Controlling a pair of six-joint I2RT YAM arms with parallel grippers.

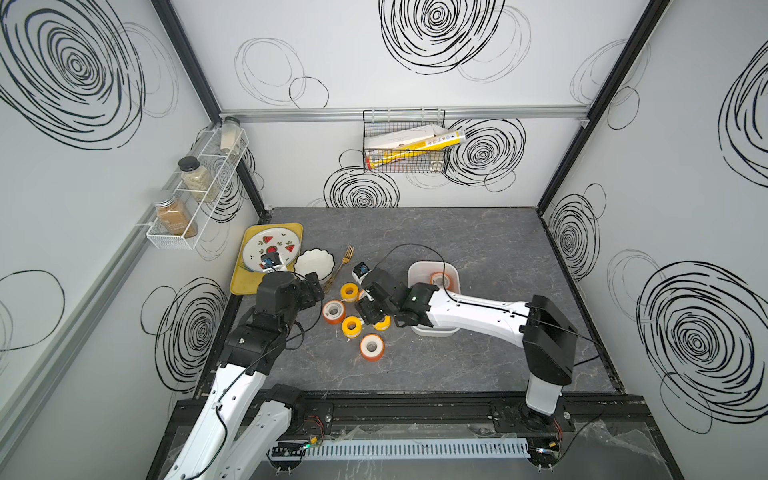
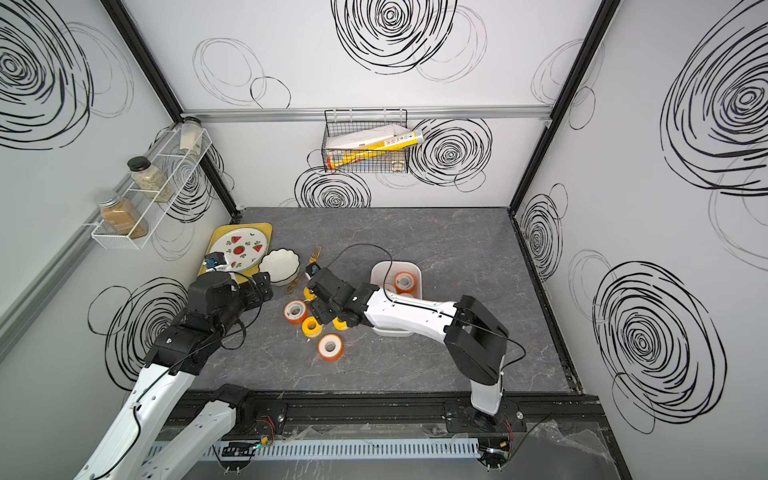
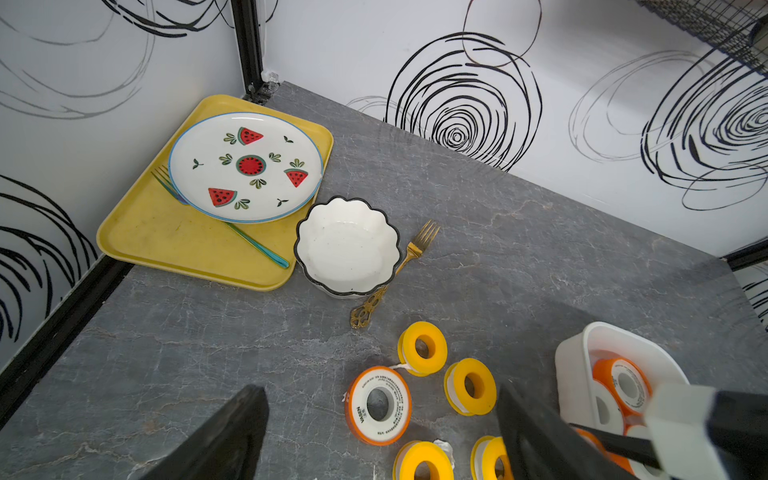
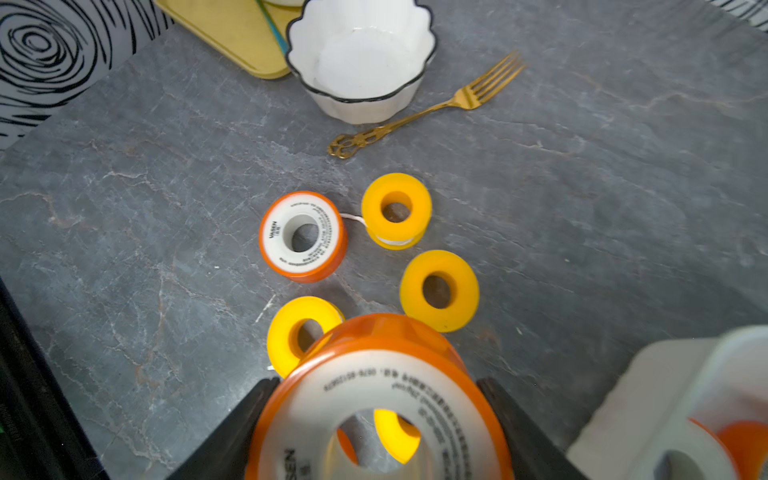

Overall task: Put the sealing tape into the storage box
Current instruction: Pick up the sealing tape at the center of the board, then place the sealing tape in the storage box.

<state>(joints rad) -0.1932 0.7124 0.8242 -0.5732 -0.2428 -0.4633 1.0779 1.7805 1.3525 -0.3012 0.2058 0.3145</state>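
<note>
Four yellow spools (image 3: 469, 386) and two orange spools (image 1: 371, 347) loose on the table (image 1: 498, 257), clustered at 9 o'clock from the box (image 1: 432, 264). At least two boxed spools (image 2: 403, 282) inside. White tape, round flanges, centre holes. Loose ones flat, holes up, axes upright. One more, the held spool (image 4: 374, 336), orange, clamped in the right gripper (image 4: 376, 382). Agape and empty, the left gripper (image 3: 376, 392), at 10 o'clock from the cluster.

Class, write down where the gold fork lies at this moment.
In both top views the gold fork lies flat on the table, at the scalloped white bowl's right side, just beyond the loose tape spools.
</note>
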